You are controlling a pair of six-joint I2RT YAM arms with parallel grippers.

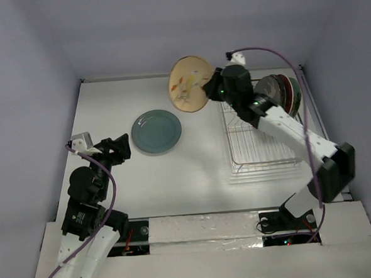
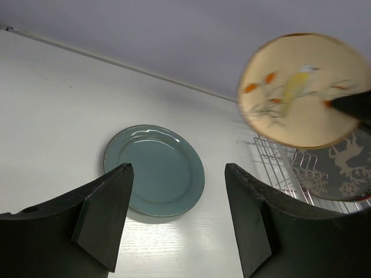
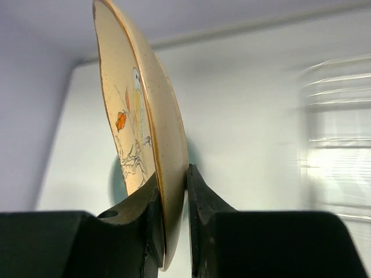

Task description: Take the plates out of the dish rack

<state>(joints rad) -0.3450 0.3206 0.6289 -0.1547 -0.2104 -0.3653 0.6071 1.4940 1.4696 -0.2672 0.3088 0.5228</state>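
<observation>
- Up at the back of the table [image 1: 194, 182], just left of the dish rack [image 1: 262, 153]: right gripper [image 1: 212, 85] clamped down on the rim of a cream plate [image 1: 190, 83], the one with a bird and orange leaves painted on it.
- From the right wrist view, easy to see both fingers [image 3: 200, 197] squeezing the lower edge, one on each face. Standing on edge, leaning a bit to the left.
- Held up off the surface, beside the rack rather than in it. Looks clear of the wires, though hard to be 100% sure from above.
- Over on the left side: left gripper [image 1: 120, 148] spread fairly wide, gripping nothing at all.
- Pointing at the teal plate [image 1: 157, 131], framed between those parted fingers in the left wrist view. Lying flat and face up on the table, left of the rack, not touching it. Close to the gripper, but not touching it either.
- Back in the rack: a bunch of standing plates [image 1: 282, 94] packed together at the far right end, upright on edge.
- Frontmost of those from the left wrist angle: a dark plate with a white deer pattern [image 2: 342, 171]. Behind it from above, a red rim and something greenish. Can't count them exactly, too tightly bunched.
</observation>
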